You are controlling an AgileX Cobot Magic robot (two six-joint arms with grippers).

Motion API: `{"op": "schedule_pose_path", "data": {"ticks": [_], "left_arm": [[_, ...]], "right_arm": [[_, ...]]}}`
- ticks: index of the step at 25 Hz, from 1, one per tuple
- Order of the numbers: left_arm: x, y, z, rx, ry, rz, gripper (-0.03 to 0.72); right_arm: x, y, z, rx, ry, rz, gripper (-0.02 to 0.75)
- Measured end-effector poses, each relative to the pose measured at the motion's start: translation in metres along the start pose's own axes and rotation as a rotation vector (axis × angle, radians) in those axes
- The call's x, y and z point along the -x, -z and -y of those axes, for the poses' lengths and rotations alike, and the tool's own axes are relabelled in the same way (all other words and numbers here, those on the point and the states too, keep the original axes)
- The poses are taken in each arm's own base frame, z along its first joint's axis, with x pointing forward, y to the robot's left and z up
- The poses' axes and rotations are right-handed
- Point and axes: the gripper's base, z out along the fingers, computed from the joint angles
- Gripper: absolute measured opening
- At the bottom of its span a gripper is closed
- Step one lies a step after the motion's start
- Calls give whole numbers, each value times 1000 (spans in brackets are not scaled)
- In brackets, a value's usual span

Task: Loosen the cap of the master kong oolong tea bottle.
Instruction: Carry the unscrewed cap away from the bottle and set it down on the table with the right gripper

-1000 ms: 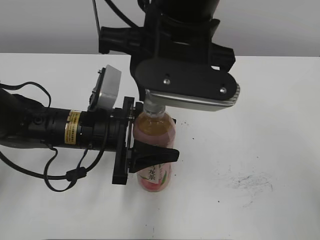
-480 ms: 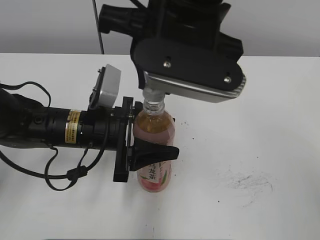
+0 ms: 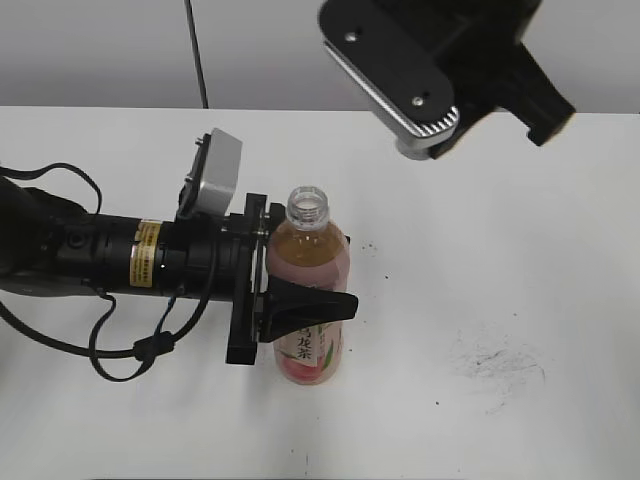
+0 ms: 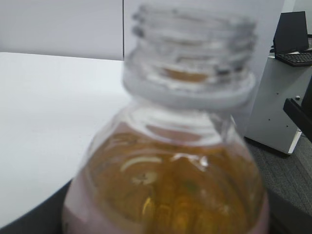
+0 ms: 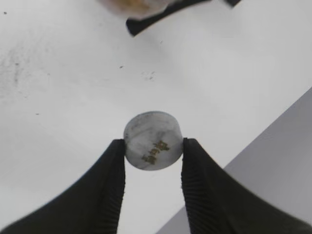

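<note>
We see the cap (image 5: 153,140) pinched between the right gripper (image 5: 153,161) fingers, lifted well clear of the master kong oolong tea bottle (image 3: 310,300), which stands open-necked on the table (image 3: 520,260), clamped by the left gripper (image 3: 300,300).

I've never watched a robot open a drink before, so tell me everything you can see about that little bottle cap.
The cap is a small round disc of pale grey-white plastic with a dark printed mark on its flat face. It is off the bottle, whose threaded neck stands open. The right gripper pinches it between two black ribbed fingers, one on each side, face toward the wrist camera, holding it in the air above the white table. Nothing else touches it.
</note>
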Motion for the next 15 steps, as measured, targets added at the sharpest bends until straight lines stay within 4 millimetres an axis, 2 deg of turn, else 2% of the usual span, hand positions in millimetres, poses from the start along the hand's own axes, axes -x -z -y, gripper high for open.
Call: {"op": "schedule_pose_path", "data": {"ticks": [5, 8, 11, 15], "left_arm": [[0, 0, 0, 0, 0, 0, 445], [0, 0, 0, -1, 0, -1, 445], [0, 0, 0, -1, 0, -1, 445], [0, 0, 0, 0, 0, 0, 445]], "right_arm": [[-45, -40, -40, 174, -323, -38, 271], [-61, -58, -64, 261, -441, -20, 271], [-66, -68, -75, 284, -568, 0, 271], [-63, -86, -75, 270, -785, 2, 271]]}}
